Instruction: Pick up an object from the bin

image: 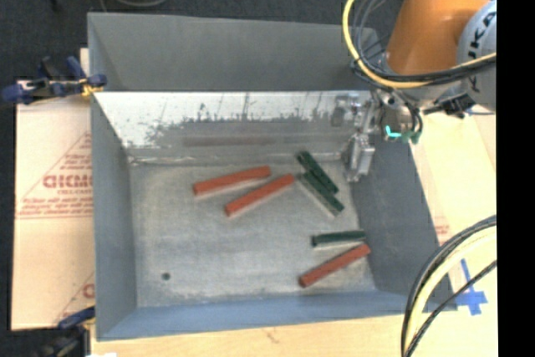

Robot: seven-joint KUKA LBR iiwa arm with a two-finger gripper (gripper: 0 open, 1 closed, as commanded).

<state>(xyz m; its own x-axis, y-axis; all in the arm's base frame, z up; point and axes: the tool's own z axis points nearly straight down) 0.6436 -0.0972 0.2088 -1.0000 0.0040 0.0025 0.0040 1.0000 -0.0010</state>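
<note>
My gripper [359, 163] hangs at the bin's back right, its fingertips just above the floor with nothing between them. Immediately to its left lie two dark green bars [319, 181], side by side and slanting down to the right. Left of those, a red bar [260, 195] lies slanted, and a second red bar [231, 180] sits just above it. Toward the front right, a dark green bar [338, 238] lies above another red bar [334, 265].
The orange cover and yellow cables of the arm hang over the bin's back right corner. The bin's right wall slopes up close beside the gripper. A small dark speck lies on the floor at the front left.
</note>
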